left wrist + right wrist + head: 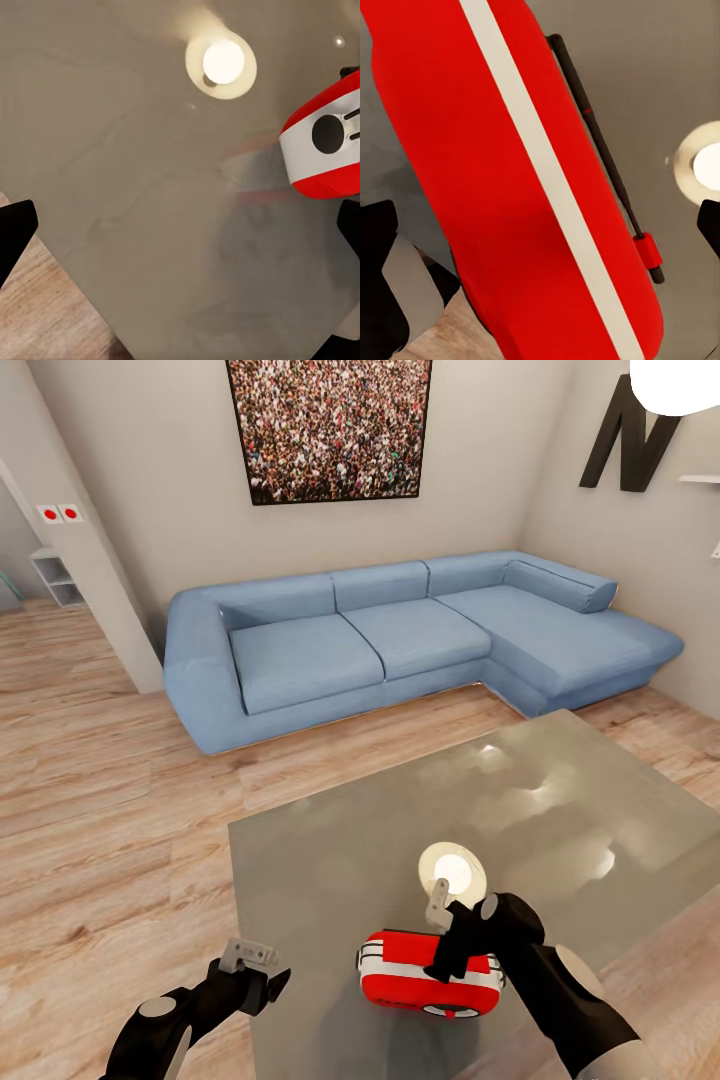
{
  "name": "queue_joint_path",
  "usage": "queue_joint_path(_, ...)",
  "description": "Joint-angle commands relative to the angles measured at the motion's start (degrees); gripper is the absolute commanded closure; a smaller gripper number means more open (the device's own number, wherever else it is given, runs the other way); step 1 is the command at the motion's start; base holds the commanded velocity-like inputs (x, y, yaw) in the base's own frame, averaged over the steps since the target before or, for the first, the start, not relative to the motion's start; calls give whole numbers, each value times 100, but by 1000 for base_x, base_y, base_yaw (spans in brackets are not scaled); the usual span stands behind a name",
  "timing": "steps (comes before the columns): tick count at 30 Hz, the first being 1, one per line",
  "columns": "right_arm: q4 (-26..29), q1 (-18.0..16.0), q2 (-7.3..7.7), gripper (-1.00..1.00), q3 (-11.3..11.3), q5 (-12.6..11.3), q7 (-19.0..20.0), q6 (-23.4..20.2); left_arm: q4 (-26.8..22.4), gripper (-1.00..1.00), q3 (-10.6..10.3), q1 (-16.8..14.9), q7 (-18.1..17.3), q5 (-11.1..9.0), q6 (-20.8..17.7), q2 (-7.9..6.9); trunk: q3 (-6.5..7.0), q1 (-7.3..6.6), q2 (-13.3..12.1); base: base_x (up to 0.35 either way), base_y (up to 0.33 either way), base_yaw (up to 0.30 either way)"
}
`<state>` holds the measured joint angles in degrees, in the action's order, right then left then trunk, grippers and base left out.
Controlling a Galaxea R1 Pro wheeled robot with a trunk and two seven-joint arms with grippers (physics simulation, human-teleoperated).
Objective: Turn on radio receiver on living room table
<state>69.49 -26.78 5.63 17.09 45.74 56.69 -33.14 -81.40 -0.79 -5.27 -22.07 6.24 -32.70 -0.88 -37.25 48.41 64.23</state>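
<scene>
The radio receiver (430, 972) lies at the table's near edge, towards its near left corner, red body up with a white stripe along it. The right hand (441, 930) hangs directly over it, fingers apart on either side in the right wrist view, though I cannot tell whether it touches. The left hand (252, 958) hovers just off the table's left edge, fingers apart, holding nothing. I judge the reach done and the switching-on itself left: nothing here shows the radio on. The table (560, 810) is glossy grey, mirroring a pendant lamp just beyond the radio. Past its far edge lie light wood floor (100, 780), a blue L-shaped sofa (400, 635) and a framed crowd photo (330, 425) on the beige wall.
</scene>
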Motion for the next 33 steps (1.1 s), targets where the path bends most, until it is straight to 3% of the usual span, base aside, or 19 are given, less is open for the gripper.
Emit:
queue_joint_path(1, -7, -3, 0, -100, -1, -1, 0, 6, 0, -100, 0, 0, -2, 0, 0, 0, 0, 0, 0, 0, 0, 0)
queue_joint_path(15, -134, -17, 0, -100, -13, -3, -16, 34, -2, -100, 0, 0, -4, 0, 0, 0, 0, 0, 0, 0, 0, 0)
queue_joint_path(21, -515, -149, -9, -100, -18, -14, -36, 116, -2, -100, 0, 0, -7, 7, 1, 0, 0, 0, 0, 0, 0, 0)
queue_joint_path(33, -762, -212, -176, -100, -19, -12, -69, 310, -7, -100, 0, 0, -7, 9, 8, 0, 0, 0, 0, 0, 0, 0)
